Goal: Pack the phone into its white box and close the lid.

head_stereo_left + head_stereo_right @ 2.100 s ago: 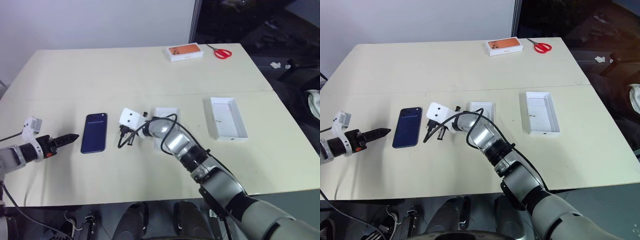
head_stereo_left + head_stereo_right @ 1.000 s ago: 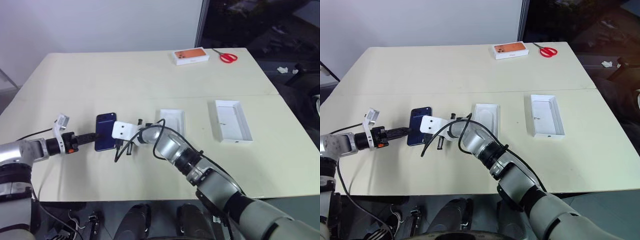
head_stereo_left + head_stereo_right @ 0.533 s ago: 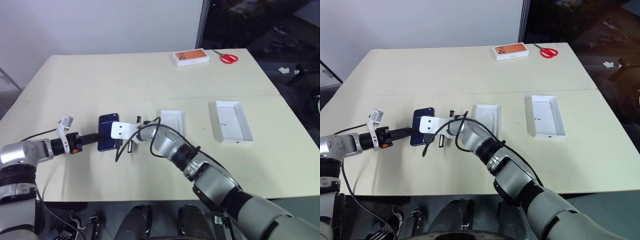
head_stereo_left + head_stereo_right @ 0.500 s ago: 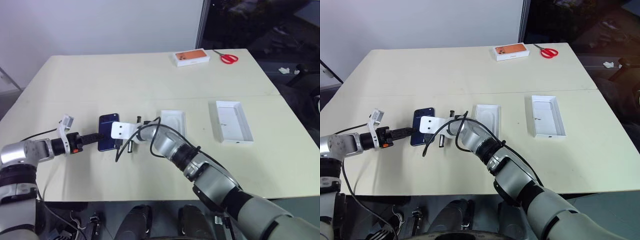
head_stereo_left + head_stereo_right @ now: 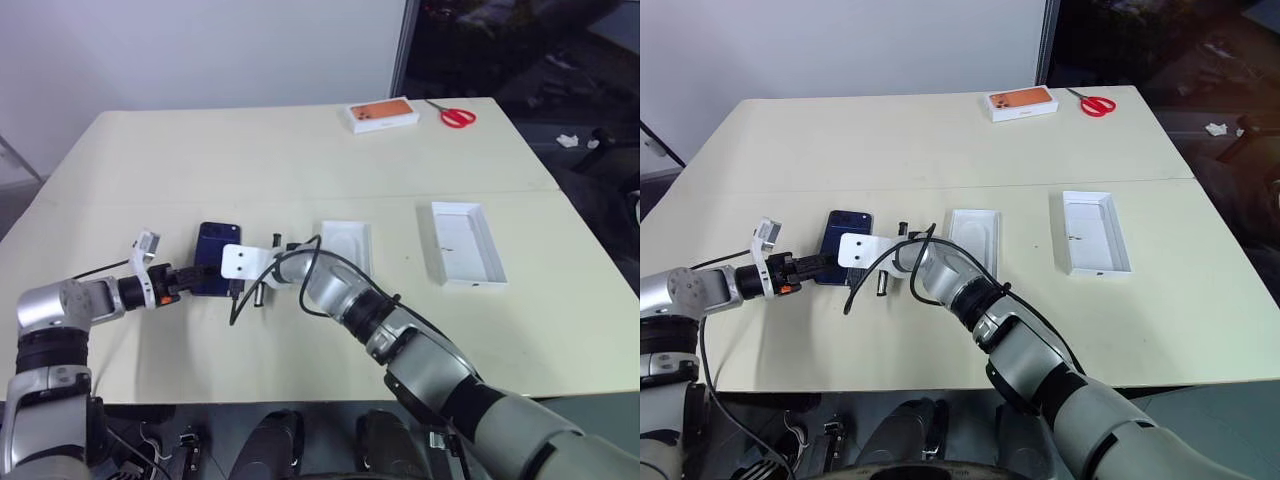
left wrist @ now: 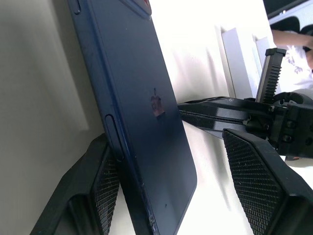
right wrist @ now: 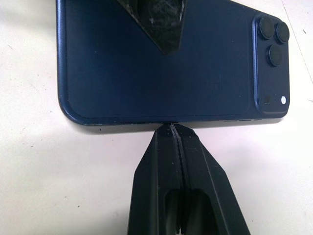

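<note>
Phone (image 7: 166, 63): slim, dark navy-blue, glossy back uppermost, three round lenses clustered at one corner; a faint logo shows mid-back in the left wrist view. It lies tilted, its left long edge raised, on the cream table (image 5: 300, 150), near the robot's left side, well apart from the boxes.

Left gripper (image 6: 171, 191): jaws part open, ribbed pads straddling the phone's thickness at its left long edge; not yet clamped, as far as the frames show.

Right gripper (image 7: 172, 128): fingers pressed fully together into a wedge, tip touching the phone's long edge, acting as a backstop.

Step in hand (judgement): securing the phone for lifting. To do it well, keep the right tip braced against the edge so the glossy body cannot slide, centre the left pads on the left long edge, then close gently and evenly before any lift.

White box (image 5: 345, 245): shallow base, just beyond the right wrist, open side up.

Lid (image 5: 464, 243): plain white tray, farther to the robot's right, apart from the base.

Risk (judgement): a slick case may slip from a shallow pinch.

Background: orange-printed box (image 5: 384, 113) and red scissors (image 5: 452, 114) at the far edge.
</note>
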`<state>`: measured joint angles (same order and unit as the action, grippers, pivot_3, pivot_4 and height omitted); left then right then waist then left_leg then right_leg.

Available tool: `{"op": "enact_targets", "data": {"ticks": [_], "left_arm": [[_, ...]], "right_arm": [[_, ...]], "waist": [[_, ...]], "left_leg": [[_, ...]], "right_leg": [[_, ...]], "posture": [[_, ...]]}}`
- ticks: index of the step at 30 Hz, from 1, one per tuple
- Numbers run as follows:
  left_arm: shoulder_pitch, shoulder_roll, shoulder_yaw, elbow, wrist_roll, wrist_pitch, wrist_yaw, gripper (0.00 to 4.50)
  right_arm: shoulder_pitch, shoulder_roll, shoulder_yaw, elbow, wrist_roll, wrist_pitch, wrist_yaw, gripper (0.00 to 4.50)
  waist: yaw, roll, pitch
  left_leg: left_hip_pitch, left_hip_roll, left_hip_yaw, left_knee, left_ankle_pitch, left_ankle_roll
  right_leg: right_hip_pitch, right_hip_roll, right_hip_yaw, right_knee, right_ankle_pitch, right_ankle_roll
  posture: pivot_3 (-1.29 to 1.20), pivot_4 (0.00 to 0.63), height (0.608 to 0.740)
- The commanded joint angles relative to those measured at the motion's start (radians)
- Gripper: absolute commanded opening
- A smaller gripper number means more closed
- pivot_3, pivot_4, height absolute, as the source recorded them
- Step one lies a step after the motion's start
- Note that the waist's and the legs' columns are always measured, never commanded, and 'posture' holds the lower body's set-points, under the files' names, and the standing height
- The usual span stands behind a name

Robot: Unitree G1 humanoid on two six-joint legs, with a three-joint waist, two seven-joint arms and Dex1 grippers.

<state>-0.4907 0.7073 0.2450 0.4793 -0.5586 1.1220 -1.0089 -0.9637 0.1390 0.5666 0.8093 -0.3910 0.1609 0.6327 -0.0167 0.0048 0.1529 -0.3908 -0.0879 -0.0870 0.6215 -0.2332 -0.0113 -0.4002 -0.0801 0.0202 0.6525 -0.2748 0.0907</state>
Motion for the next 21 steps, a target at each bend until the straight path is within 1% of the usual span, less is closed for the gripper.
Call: {"op": "enact_targets", "data": {"ticks": [1,6,9,12,13,14,17,18,21], "left_arm": [[0.037,-0.002,-0.073,-0.015,0.031,0.047,0.035,3.34],[0.046,-0.032,-0.074,0.0,0.022,0.039,0.043,3.34],[0.047,-0.057,-0.051,0.005,0.008,0.043,0.055,3.34],[0.047,-0.072,-0.033,0.015,0.006,0.041,0.068,2.55],[0.047,-0.076,-0.025,0.019,0.001,0.045,0.072,2.12],[0.047,-0.079,-0.019,0.022,-0.002,0.048,0.075,1.58],[0.05,-0.084,-0.003,0.025,-0.02,0.064,0.072,0.26],[0.053,-0.085,0.002,0.027,-0.026,0.067,0.073,0.02],[0.058,-0.088,0.03,0.04,-0.05,0.088,0.075,0.02]], "right_arm": [[0.0,0.017,0.003,-0.018,0.003,-0.017,0.007,0.02],[0.0,0.014,0.001,-0.012,0.001,-0.025,0.002,0.02],[0.002,0.009,0.002,-0.016,0.0,-0.027,0.004,0.02],[0.004,0.005,0.002,-0.021,-0.002,-0.028,0.004,0.0],[0.006,0.003,0.002,-0.022,-0.002,-0.029,0.004,0.0],[0.007,0.001,0.002,-0.024,-0.003,-0.029,0.005,0.0],[0.01,-0.002,0.002,-0.028,-0.003,-0.03,0.005,0.0],[0.01,-0.004,0.001,-0.029,-0.003,-0.031,0.004,0.0],[0.011,-0.01,-0.002,-0.033,-0.003,-0.033,0.002,0.0]], "waist": [[-0.003,0.0,0.0],[-0.003,0.0,0.0],[-0.001,0.0,0.0],[-0.001,0.0,0.0],[-0.001,0.0,0.0],[-0.001,0.0,0.0],[0.001,-0.001,-0.001],[0.0,-0.001,-0.001],[-0.002,-0.002,-0.001]], "left_leg": [[0.0,0.0,0.0,0.0,0.0,0.0],[0.0,0.0,0.0,-0.001,0.0,0.0],[0.0,0.0,0.0,-0.001,0.0,0.0],[0.0,0.0,0.0,-0.001,0.0,0.0],[0.0,0.0,0.0,-0.001,0.0,0.0],[0.0,0.0,0.0,-0.001,0.0,0.0],[0.0,0.0,0.0,-0.001,0.0,0.0],[0.001,0.0,0.0,-0.001,0.0,0.0],[0.001,0.0,-0.001,-0.001,0.0,0.0]], "right_leg": [[0.0,0.0,0.0,0.0,0.0,0.0],[-0.001,0.0,0.001,0.0,0.0,0.0],[0.0,0.0,0.0,-0.001,0.0,0.0],[0.0,0.0,0.0,-0.001,0.0,0.0],[0.0,0.0,0.0,-0.001,0.0,0.0],[0.0,0.0,0.0,-0.001,0.0,0.0],[0.0,-0.001,0.0,-0.001,0.0,0.0],[0.001,-0.001,0.0,-0.001,0.0,0.0],[0.001,0.0,0.0,-0.001,0.0,0.0]], "posture": [[0.0,0.15,0.74],[0.0,0.15,0.74],[0.0,0.15,0.74],[0.0,0.15,0.74],[0.0,0.15,0.74],[0.0,0.15,0.74],[0.0,0.15,0.74],[0.0,0.15,0.74],[0.0,0.15,0.74]]}}
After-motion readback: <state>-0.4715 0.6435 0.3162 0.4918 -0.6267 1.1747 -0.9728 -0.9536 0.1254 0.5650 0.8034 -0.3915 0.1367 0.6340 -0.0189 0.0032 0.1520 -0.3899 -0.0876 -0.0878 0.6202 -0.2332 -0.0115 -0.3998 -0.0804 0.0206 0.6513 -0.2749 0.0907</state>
